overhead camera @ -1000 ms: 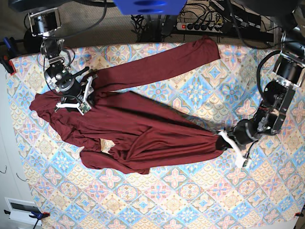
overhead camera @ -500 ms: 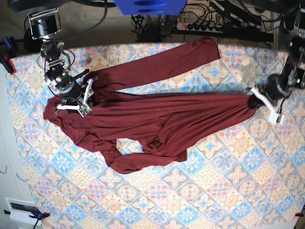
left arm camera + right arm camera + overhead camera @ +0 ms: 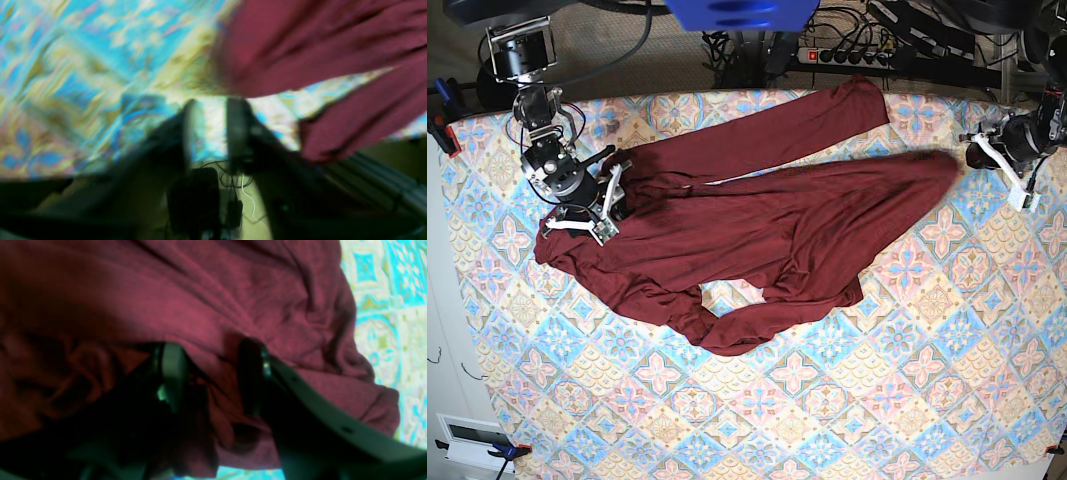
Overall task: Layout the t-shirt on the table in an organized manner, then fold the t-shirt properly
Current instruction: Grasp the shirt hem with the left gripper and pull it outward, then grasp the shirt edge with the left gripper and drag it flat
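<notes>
The maroon t-shirt (image 3: 777,220) lies rumpled across the table (image 3: 877,400), stretched from the left side towards the far right, with one long part (image 3: 767,135) reaching the back edge. My right gripper (image 3: 592,212) sits on its left end. In the right wrist view that gripper (image 3: 210,376) is part open around a bunch of t-shirt (image 3: 233,290) fabric. My left gripper (image 3: 1001,168) hovers just off the shirt's right tip. The blurred left wrist view shows the left gripper (image 3: 208,130) open, with only table (image 3: 83,66) between the fingers and the t-shirt (image 3: 300,43) apart from them.
A power strip (image 3: 857,55) and cables lie behind the table's back edge, next to a blue block (image 3: 737,12). Patterned table (image 3: 383,290) shows beside the held fabric.
The left gripper dragged the shirt's right end up and to the right, spreading the cloth, then opened and let go. The right gripper stayed in place on the left end.
</notes>
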`<state>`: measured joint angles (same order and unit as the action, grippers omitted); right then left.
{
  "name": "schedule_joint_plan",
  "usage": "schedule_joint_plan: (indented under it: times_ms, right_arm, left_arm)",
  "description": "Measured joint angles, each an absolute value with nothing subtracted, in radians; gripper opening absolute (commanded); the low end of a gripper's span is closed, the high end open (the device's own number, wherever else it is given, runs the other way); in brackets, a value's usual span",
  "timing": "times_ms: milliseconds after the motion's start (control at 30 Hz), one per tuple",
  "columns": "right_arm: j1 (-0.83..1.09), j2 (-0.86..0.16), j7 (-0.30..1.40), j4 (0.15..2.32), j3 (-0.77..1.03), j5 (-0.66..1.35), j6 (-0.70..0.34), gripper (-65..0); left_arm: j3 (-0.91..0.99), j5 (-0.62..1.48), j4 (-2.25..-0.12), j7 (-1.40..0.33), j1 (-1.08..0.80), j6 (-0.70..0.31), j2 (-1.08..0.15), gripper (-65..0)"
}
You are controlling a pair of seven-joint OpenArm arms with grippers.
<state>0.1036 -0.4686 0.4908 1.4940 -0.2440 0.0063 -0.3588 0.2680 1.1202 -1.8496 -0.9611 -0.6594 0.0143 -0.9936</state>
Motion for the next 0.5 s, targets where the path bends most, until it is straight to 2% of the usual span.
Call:
schedule_joint_plan:
  times_ms: [67, 200, 333, 433, 500]
  right_arm:
    - [0.104, -0.470, 0.492, 1.496, -0.244, 0.005, -0.358, -40.3]
    - [0.104, -0.469, 0.498, 1.500, -0.244, 0.003, -0.357, -40.3]
    - [0.106, -0.469, 0.498, 1.502, -0.244, 0.001, -0.355, -40.3]
    - [0.106, -0.469, 0.506, 1.504, -0.244, -0.004, -0.355, -40.3]
    - [0.109, -0.472, 0.505, 1.505, -0.242, 0.001, -0.355, -40.3]
  left_arm:
    - [0.298, 1.139, -1.850, -0.961, -0.654, 0.004, -0.975, -37.2]
    - [0.369, 1.235, -1.851, -0.963, -0.646, 0.004, -0.955, -36.9]
    - [0.383, 1.273, -1.789, -0.942, -0.440, 0.009, -0.872, -36.8]
    - [0.268, 1.254, -1.686, -0.962, -0.253, 0.004, -0.821, -36.7]
    - [0.118, 1.209, -1.590, -0.952, -0.117, 0.022, -0.764, -36.8]
